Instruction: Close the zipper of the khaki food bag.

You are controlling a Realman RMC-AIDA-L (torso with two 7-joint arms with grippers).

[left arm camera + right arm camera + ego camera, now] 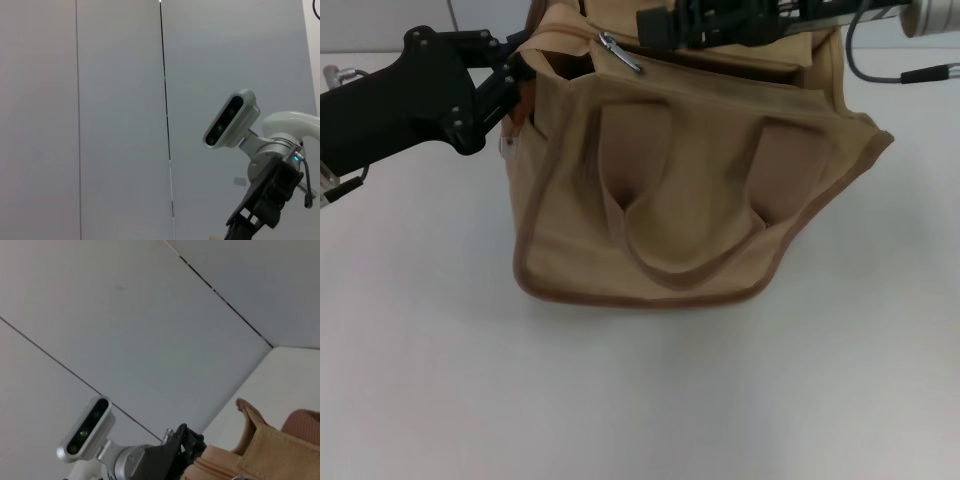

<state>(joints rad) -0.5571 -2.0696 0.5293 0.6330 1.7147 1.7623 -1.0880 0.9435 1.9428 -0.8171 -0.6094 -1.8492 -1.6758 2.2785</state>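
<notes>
Canvas dominates the head view: the khaki food bag (pixel 690 190) stands on the white table (pixel 640 400), a boxy tan tote with darker brown piping around its edges, and it serves as the landmark for everything else. One wide strap handle hangs down the side facing the camera, drooping into a loop against the front panel. Along the top of the bag runs the zipper (pixel 620 52), and its small silver slider and pull tab sit near the bag's left end, with the top flap beyond it toward the bag's right end apparently still gaping. The left gripper (pixel 515 75) reaches in from the bag's left side and presses against the upper left corner of the bag, its dark fingers (pixel 505 62) narrowed on the fabric edge there, seemingly pinching that corner, though the contact itself is partly hidden by the fold. The right gripper (pixel 705 25) hangs over the top of the bag, above the far edge and to the right of the slider; I cannot tell how its pincer stands, since only its black housing shows. In the right wrist view a corner of the bag (pixel 260 450) appears with the left arm's dark gripper (pixel 182 447) touching its end.
</notes>
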